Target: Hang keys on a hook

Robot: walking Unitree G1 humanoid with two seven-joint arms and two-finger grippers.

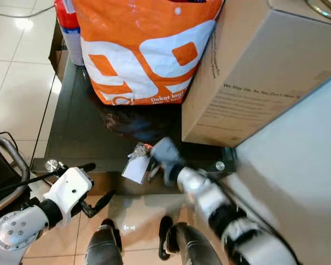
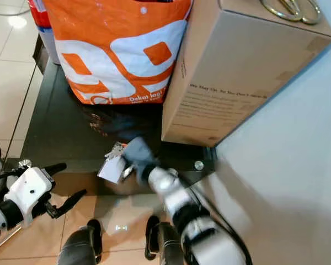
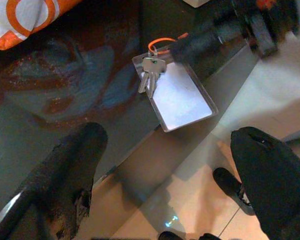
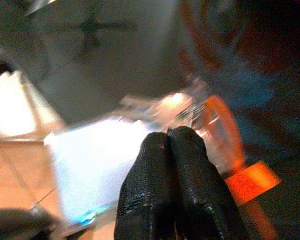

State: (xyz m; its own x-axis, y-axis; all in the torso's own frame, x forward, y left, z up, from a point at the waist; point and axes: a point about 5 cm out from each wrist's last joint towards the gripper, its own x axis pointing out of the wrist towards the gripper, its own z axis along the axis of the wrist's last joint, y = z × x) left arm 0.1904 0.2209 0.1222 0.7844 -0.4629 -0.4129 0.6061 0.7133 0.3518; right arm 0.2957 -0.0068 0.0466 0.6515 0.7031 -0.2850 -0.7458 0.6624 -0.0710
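A small bunch of silver keys (image 1: pixel 138 151) on an orange ring (image 3: pixel 162 44) lies on a clear rectangular card tag (image 3: pixel 182 97), at the front edge of a dark glass table (image 1: pixel 83 127). My right gripper (image 1: pixel 154 161), blurred, reaches over that edge to the keys. In the right wrist view its fingertips (image 4: pixel 169 137) are pressed together, shut, just over the card (image 4: pixel 95 160), with the keys (image 4: pixel 175 107) and orange ring (image 4: pixel 220 125) right behind them. I see nothing between the tips. My left gripper (image 1: pixel 96 183) hangs open below the table's front left corner, apart from the keys.
A big orange and white bag (image 1: pixel 143 49) and a tall cardboard box (image 1: pixel 248 83) stand at the back of the table. A white wall (image 1: pixel 298 165) rises on the right. A chrome tube (image 1: pixel 5 149) is at the far left. My feet (image 1: pixel 107 243) stand on beige tiles.
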